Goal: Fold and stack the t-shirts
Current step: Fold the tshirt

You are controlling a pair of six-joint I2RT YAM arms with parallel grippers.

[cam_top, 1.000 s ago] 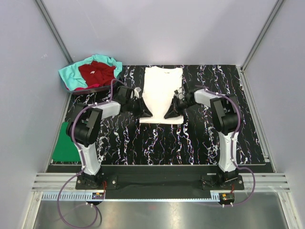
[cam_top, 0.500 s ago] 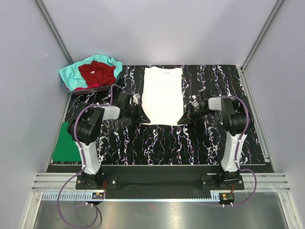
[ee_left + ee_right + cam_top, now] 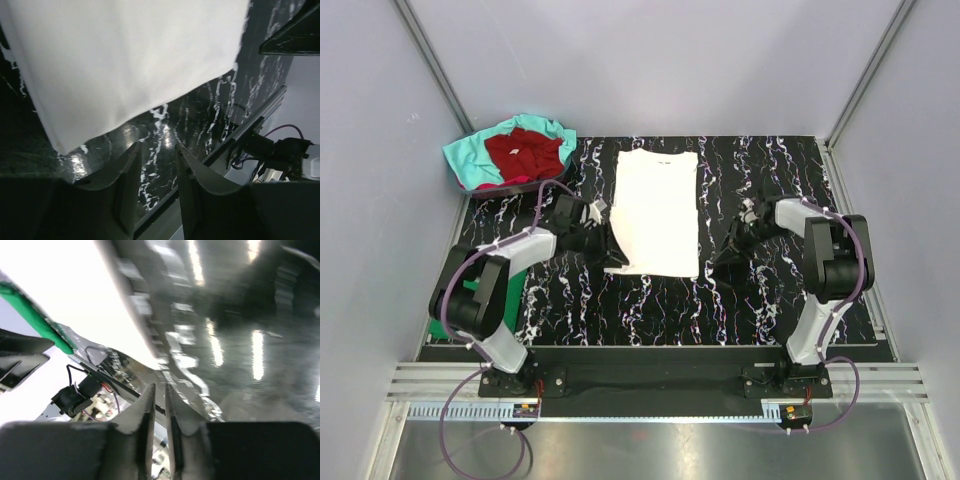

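White t-shirt lies released, just ahead of the empty, slightly spread left claw. The barely parted, empty right claw has backed away, so the side folds seem done.

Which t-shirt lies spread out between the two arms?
The white t-shirt. The dark red t-shirt and teal t-shirt are heaped at the far left corner.

white t-shirt flat centrally, red t-shirt atop teal t-shirt far-left
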